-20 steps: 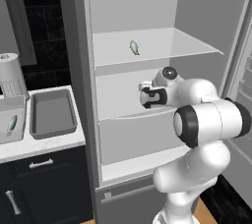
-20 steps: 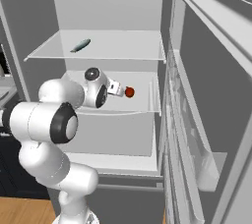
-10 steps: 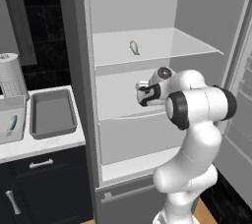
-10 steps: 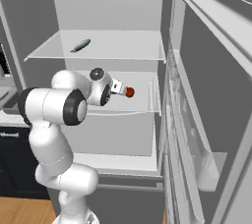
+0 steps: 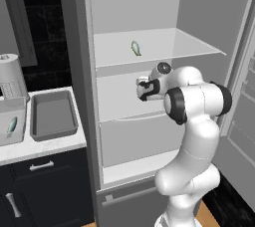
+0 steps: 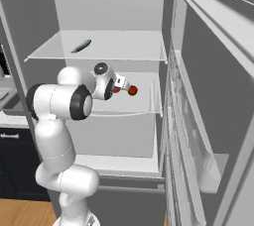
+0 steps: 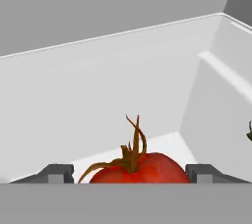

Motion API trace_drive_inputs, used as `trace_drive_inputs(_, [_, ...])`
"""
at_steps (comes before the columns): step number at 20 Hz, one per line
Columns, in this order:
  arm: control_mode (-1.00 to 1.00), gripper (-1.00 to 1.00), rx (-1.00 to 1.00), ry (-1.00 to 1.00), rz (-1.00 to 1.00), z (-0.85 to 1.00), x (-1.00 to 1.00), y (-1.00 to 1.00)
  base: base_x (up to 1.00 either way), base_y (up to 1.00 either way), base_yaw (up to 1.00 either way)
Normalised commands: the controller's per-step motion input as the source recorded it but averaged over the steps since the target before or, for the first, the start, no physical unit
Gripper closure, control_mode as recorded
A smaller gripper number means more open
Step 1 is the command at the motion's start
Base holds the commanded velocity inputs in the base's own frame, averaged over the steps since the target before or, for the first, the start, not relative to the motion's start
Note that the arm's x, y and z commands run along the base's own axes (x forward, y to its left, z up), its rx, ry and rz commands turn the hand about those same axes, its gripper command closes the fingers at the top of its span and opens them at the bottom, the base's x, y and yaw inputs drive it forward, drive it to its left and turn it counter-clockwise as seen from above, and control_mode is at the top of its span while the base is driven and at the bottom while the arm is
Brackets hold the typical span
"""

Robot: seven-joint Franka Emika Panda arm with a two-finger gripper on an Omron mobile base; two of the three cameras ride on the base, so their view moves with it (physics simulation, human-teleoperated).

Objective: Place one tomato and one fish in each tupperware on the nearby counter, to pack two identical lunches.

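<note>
A red tomato (image 7: 140,169) with a dried brown stem curling upward is seen at the bottom middle of the hand view, its lower part cut off by the lower edge. It is flanked by the two dark fingertips (image 7: 58,173) of the gripper (image 7: 132,174), one on each side, each close beside the fruit; contact cannot be made out. The tomato is set on a shelf of the pale white fridge (image 7: 147,85), whose back wall runs across the middle and whose side wall rises at the right, the two meeting in a rear corner behind the tomato. A small dark shape (image 7: 249,132) is glimpsed at the right edge, too cropped to be identified.
</note>
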Motion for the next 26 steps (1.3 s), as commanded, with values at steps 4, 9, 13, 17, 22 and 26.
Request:
trace_drive_inputs(4, [-1.00, 1.00, 0.00, 0.04, -0.02, -0.96, -0.31, 0.00, 0.00, 0.00, 0.00])
trace_drive_inputs(9, [-1.00, 1.00, 0.00, 0.01, -0.02, -0.97, -0.40, 0.00, 0.00, 0.00, 0.00])
trace_drive_inputs(13, [-1.00, 1.00, 0.00, 0.00, -0.01, -0.59, -0.78, 0.08, 0.00, 0.00, 0.00])
trace_drive_inputs(17, [-1.00, 1.00, 0.00, 0.00, 0.00, -0.05, -1.00, 0.14, 0.00, 0.00, 0.00])
trace_drive_inputs(22, [-1.00, 1.00, 0.00, 0.06, 0.01, 0.05, -1.00, 0.06, 0.00, 0.00, 0.00])
trace_drive_inputs(26, [-1.00, 1.00, 0.00, 0.05, 0.06, 0.57, -0.91, 0.03, 0.00, 0.00, 0.00])
